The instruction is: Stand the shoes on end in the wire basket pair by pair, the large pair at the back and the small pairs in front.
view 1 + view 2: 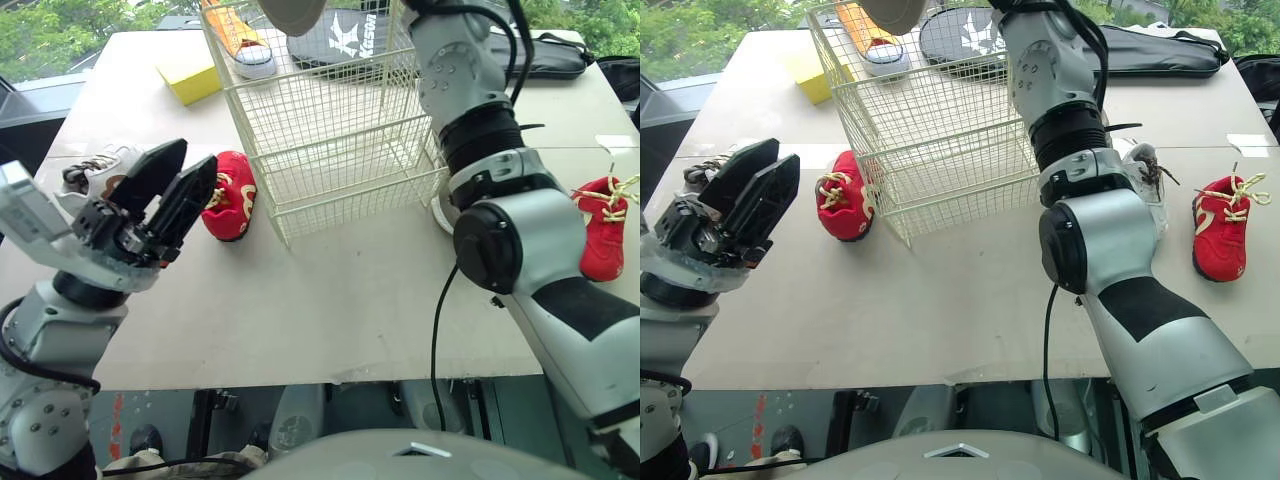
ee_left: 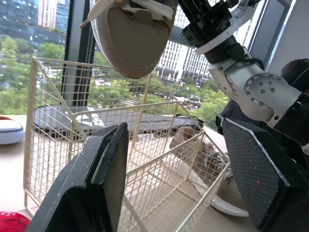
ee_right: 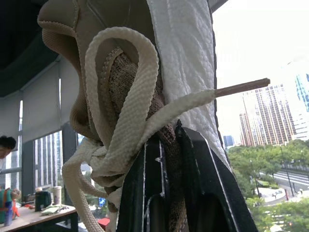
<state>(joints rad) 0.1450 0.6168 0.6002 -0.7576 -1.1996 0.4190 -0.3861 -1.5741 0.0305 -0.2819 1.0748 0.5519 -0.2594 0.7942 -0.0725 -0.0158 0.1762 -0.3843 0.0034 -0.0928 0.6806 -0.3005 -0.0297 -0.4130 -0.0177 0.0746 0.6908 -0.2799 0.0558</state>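
Since the large pair goes at the back first, the right claw [image 3: 166, 140], clamped on the tan shoe [image 2: 133, 38] by its tongue, holds it above the empty wire basket [image 1: 330, 140]. The left claw [image 1: 195, 165], fingers apart, hovers near the red shoe [image 1: 230, 195], which lies on the surface [image 1: 330, 310] at the basket's 8 o'clock, likely the next pickup.

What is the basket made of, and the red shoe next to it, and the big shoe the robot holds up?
The basket looks like thin metal wire with a cream coating: an open see-through grid. The red shoe looks like soft fabric with cream laces. The big shoe in the right gripper seems tan knit and white quilted cloth; its sole looks like matte rubber.
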